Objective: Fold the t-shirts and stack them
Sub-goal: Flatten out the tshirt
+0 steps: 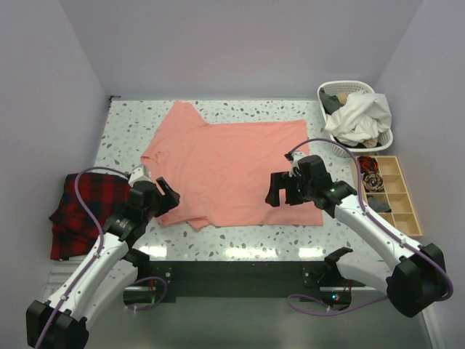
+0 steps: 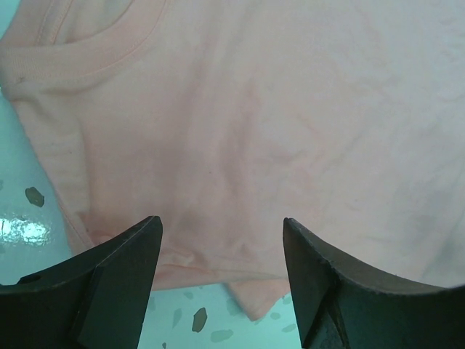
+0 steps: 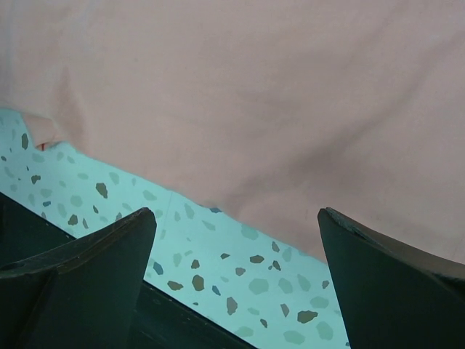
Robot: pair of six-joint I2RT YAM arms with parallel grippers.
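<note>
One salmon-pink t-shirt (image 1: 232, 171) lies spread flat on the speckled table (image 1: 290, 116), one sleeve pointing to the far left. My left gripper (image 1: 168, 195) is open and empty just above the shirt's near left part. In the left wrist view (image 2: 221, 222) the shirt (image 2: 276, 131) fills the frame, with the ribbed collar (image 2: 94, 51) at top left and a small folded corner by the near hem. My right gripper (image 1: 282, 196) is open and empty above the shirt's near right part. In the right wrist view (image 3: 236, 214) it hangs over the shirt's (image 3: 254, 94) near hem.
A red-and-black plaid cloth (image 1: 80, 211) lies folded at the table's left edge, beside the left arm. A white basket (image 1: 356, 116) of clothes stands at the far right. A wooden compartment tray (image 1: 392, 193) lies beyond the right arm. The table's dark front edge (image 3: 174, 320) is close.
</note>
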